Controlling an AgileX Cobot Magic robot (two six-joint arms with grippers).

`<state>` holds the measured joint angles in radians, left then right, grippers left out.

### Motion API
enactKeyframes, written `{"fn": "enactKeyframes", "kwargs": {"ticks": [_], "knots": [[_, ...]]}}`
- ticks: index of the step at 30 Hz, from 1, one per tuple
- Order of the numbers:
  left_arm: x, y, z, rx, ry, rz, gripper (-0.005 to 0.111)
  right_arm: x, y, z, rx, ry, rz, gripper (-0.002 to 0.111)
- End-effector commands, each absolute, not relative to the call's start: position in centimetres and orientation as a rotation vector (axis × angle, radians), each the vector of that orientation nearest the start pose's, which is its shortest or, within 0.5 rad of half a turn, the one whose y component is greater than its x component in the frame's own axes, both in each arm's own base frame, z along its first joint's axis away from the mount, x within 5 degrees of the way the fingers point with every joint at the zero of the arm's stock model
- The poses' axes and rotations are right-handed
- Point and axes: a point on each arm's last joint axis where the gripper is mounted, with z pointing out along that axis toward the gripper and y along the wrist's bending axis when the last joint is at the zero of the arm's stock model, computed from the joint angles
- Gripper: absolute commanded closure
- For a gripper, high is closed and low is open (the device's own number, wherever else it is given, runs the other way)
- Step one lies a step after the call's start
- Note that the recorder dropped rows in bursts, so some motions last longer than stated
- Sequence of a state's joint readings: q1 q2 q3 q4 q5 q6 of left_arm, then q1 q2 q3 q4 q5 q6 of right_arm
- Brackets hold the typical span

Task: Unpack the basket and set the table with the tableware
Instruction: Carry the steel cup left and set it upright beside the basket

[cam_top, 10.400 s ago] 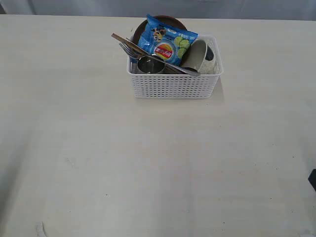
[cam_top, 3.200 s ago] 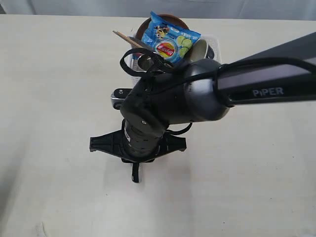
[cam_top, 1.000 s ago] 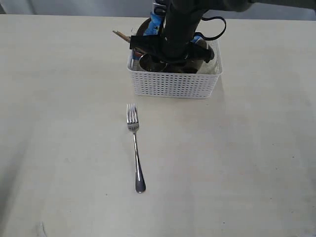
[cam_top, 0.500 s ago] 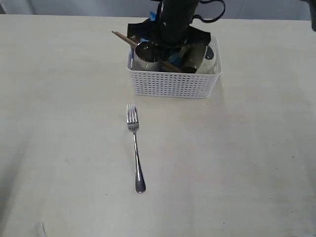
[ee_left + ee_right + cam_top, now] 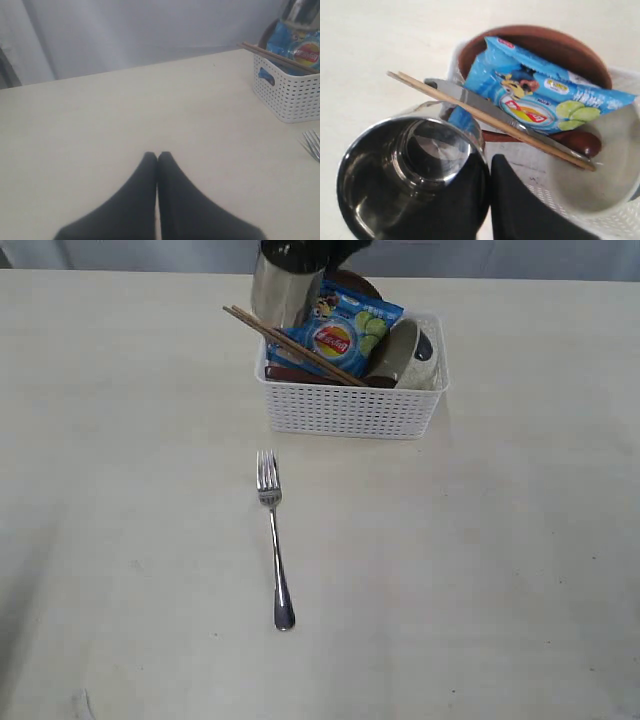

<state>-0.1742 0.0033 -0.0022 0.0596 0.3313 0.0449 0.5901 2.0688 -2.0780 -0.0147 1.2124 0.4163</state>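
Pinching the wall of the steel cup [image 5: 405,170] between nearly closed fingers, one inside the rim and one outside, the right gripper [image 5: 487,175] holds it in the air above the left end of the white basket [image 5: 350,412]. Chopsticks [image 5: 290,343] and knife [image 5: 470,102] slant across a blue crisp packet [image 5: 340,335] in the basket, beside the tipped bowl [image 5: 398,352] and the plate [image 5: 540,42]. On the bench [image 5: 480,570] in front lies the fork [image 5: 273,540]; the left gripper [image 5: 157,156] is closed, empty.
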Motion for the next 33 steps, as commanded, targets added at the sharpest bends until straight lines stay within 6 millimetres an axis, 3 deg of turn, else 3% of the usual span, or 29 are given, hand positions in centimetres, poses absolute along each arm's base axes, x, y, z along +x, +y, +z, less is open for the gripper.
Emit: {"fn": "enactKeyframes", "kwargs": {"ticks": [1, 4, 8, 10, 12, 16, 18, 24, 27, 33], "knots": [[5.3, -0.8, 18.4, 0.227, 1.791, -0.042, 0.107, 35.8, 24.6, 36.6, -0.341, 2.588, 0.314, 0.109], [5.3, -0.8, 18.4, 0.227, 1.791, -0.042, 0.107, 32.4, 26.6, 38.9, -0.491, 2.516, 0.359, 0.109], [5.3, -0.8, 18.4, 0.227, 1.791, -0.042, 0.107, 27.7, 31.2, 39.1, -0.718, 2.468, 0.393, 0.109], [5.3, -0.8, 18.4, 0.227, 1.791, -0.042, 0.107, 25.6, 32.9, 37.7, -0.839, 2.448, 0.292, 0.109], [5.3, -0.8, 18.4, 0.227, 1.791, -0.042, 0.107, 23.9, 34.1, 35.1, -0.933, 2.499, 0.236, 0.109], [5.3, -0.8, 18.4, 0.227, 1.791, -0.042, 0.107, 22.0, 34.1, 29.7, -1.001, 2.723, 0.253, 0.109], [5.3, -0.8, 18.4, 0.227, 1.791, -0.042, 0.107, 21.5, 33.9, 28.4, -1.022, 2.765, 0.228, 0.109], [5.3, -0.8, 18.4, 0.227, 1.791, -0.042, 0.107, 21.9, 34.2, 27.6, -1.024, 2.715, 0.183, 0.109], [5.3, -0.8, 18.4, 0.227, 1.791, -0.042, 0.107, 23.8, 34.4, 26.5, -0.9, 2.698, 0.193, 0.109], [5.3, -0.8, 18.4, 0.227, 1.791, -0.042, 0.107, 30.8, 33.5, 23.9, -0.593, 2.726, 0.246, 0.109]]}}
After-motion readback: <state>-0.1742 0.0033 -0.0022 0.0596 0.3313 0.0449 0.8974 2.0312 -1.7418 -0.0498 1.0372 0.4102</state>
